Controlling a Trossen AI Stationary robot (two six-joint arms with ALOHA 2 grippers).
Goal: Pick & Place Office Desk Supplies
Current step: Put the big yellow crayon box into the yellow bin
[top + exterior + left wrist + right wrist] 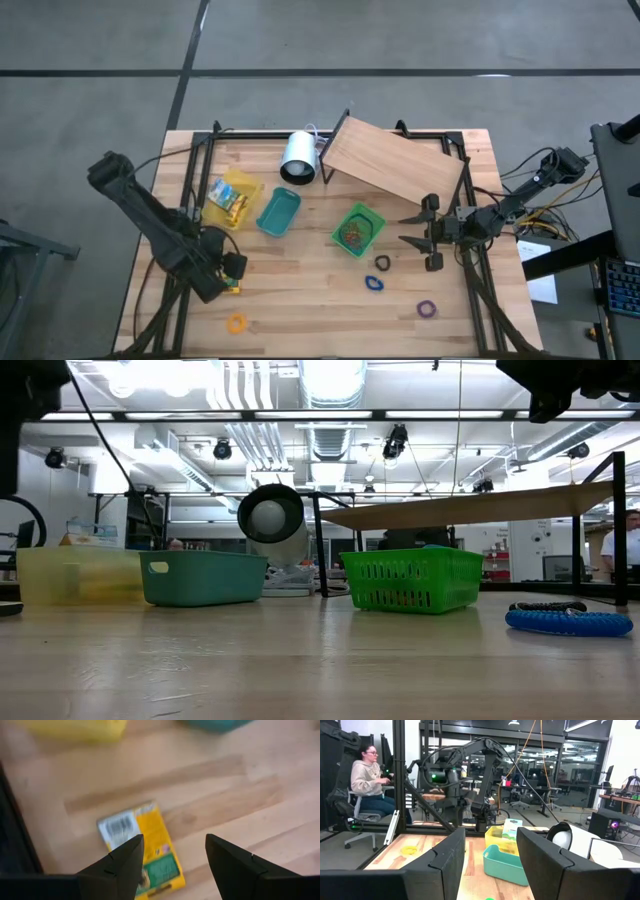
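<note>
A yellow packet (140, 846) with a barcode and a green patch lies flat on the wooden table near its left front; in the high view only a corner of this packet (233, 289) shows. My left gripper (172, 851) hangs just above it, open and pointing down, touching nothing; the same gripper (226, 272) shows in the high view. Loose rubber bands lie on the table: dark (381, 263), blue (373, 284), purple (427, 309) and orange (236, 323). My right gripper (412, 229) waits open and level at the right, beside the green basket (358, 229).
A yellow bin (232, 198) holding small yellow items, a teal bin (278, 212) and the green basket stand in a row mid-table. Behind them lie a white cylinder (298, 157) and a slanted wooden board (395, 165). A person (367, 780) sits beyond the table.
</note>
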